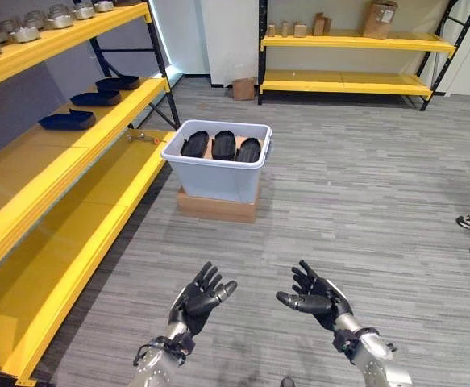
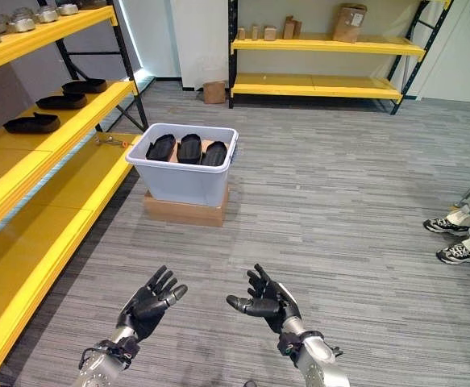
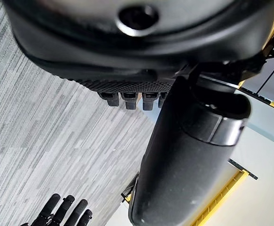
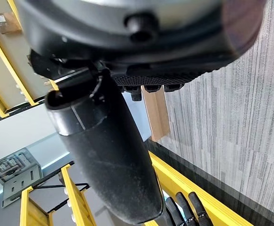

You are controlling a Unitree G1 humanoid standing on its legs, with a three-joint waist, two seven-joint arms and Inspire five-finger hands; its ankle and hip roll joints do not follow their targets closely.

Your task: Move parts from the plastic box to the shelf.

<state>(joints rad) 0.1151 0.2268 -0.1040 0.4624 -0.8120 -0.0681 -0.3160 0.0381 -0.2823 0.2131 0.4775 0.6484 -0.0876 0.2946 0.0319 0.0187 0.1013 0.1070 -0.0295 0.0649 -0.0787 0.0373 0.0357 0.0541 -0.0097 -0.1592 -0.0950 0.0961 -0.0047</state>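
Left eye view: left robot hand and right robot hand at frame bottom, fingers spread, empty. Three black parts lie in the plastic box at centre; yellow shelf at left.

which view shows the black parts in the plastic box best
The left eye view: the three black parts lie side by side in the open plastic box, seen from above. The right eye view shows them equally well. In the wrist views I cannot make them out.
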